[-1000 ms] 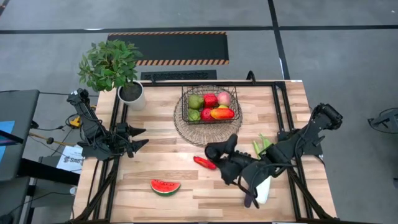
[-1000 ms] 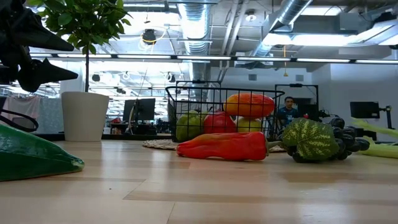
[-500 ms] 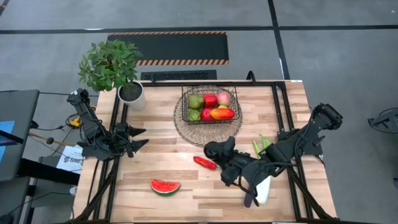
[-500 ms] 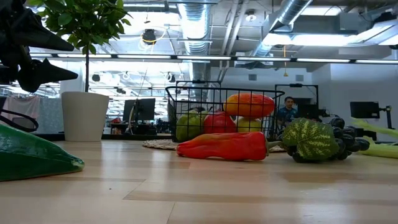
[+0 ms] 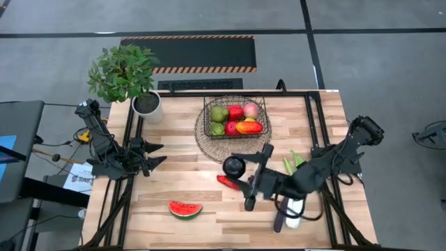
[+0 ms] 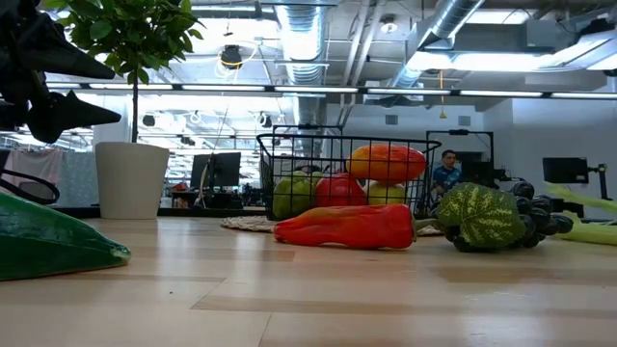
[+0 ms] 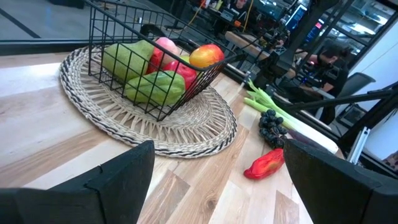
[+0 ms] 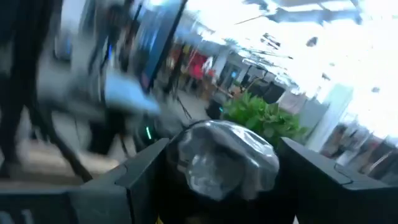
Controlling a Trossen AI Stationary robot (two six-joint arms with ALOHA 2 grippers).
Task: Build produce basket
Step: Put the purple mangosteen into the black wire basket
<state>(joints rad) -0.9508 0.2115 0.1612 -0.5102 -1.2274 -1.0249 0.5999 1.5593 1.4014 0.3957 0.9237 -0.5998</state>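
Right gripper (image 5: 240, 166) holds a dark round object (image 5: 233, 166) near the basket (image 5: 235, 117), which already has several fruits; chili (image 5: 228, 183), watermelon slice (image 5: 185, 208), grapes (image 7: 269, 121), leek (image 7: 273, 108), eggplant remain out.

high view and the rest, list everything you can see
plant: 1, green, white pot, far left corner
basket: 1, dark wire, on mat
mat: 1, pale woven, far middle
pears: 2, green, in basket
apple: 1 clear, red, in basket
peach: 1, pink, in basket
mango: 1, orange-red, in basket
chili: 1, red, table middle
watermelon slice: 1, red-green, near edge
grapes: 1 bunch, dark, beside leek
leek: 1, white-green, under right arm
eggplant: 1, dark, beside leek
left gripper: open, left edge
right gripper: holding dark round object, near chili
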